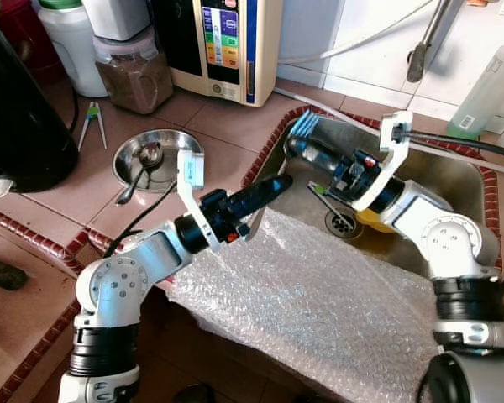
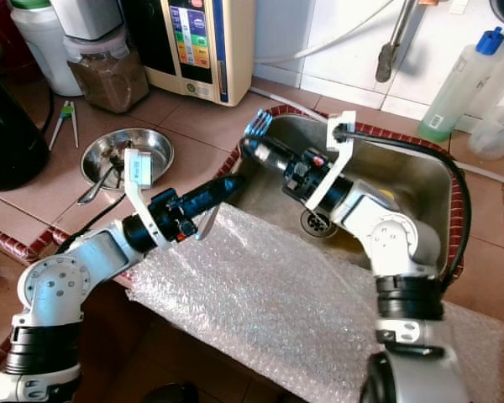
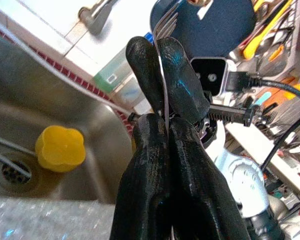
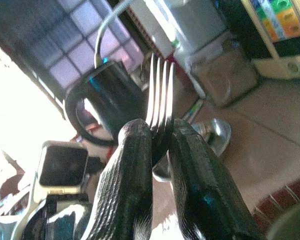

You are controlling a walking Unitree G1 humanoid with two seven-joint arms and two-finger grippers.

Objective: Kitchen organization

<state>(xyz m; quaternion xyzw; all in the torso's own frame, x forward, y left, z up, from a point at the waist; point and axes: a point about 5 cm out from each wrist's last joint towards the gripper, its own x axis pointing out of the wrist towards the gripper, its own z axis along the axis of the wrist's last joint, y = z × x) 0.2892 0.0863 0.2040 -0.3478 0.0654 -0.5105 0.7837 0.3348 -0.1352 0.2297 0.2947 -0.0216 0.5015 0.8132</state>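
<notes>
While both arms reach over the sink [image 1: 454, 172], each claw grips cutlery. Right claw [image 2: 256, 148] is clamped on a fork [image 4: 160, 95] — tines stick out past the fingertips [image 4: 135, 137], pointing toward the sink's far left corner, over the basin near the rim. In the head views the tines show as a pale comb at that corner [image 1: 305, 124].

Left claw [image 1: 277, 185] is closed on a thin metal utensil [image 3: 165, 97], held edge-on between the fingers [image 3: 182, 85]; a fork-like end shows past the tips in the left wrist view, but I cannot tell for sure what it is. This claw hovers at the sink's left rim, above the edge of the bubble wrap [image 1: 319, 294].

Bubble wrap lies spread across the near table and overhangs the sink's near side. Inside the sink: drain [image 1: 343, 221], a yellow cap-like thing [image 3: 60, 148] just beside it — partly hidden behind the right arm in the head views.

On the tiled table [image 1: 218, 117] left of the sink sits a steel bowl [image 1: 172, 144] with a spoon [image 1: 143, 164] in it. Further left, a black kettle [image 1: 21, 117]. Behind: a jar [image 1: 134, 71] of brown stuff, a white jug [image 1: 67, 42], a water appliance [image 1: 227, 42] with a coloured panel. A clear bottle [image 2: 458, 80] with blue cap stands at the far right by the wall.
</notes>
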